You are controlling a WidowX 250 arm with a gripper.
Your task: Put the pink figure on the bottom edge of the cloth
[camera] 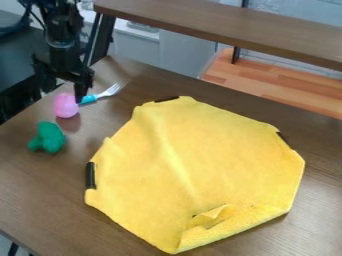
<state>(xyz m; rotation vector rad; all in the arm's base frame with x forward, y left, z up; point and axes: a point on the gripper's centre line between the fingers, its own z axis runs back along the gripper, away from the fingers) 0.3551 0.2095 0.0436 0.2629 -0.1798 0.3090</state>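
You have what looks like robotics lab: black robot arm (61, 42) over brown tabletop (40, 200), raised brown shelf (220, 24), pale panels (180, 54) and lighter wooden surface (267, 84) behind.

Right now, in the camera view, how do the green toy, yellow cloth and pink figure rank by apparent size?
1. yellow cloth, by far the largest
2. green toy
3. pink figure, only somewhat smaller

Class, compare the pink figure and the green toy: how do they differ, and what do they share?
The pink figure is smooth and egg-shaped; the green toy is lumpy, with rounded knobs. The pink figure is right at the gripper, the green toy farther from it. Each is one plain colour.
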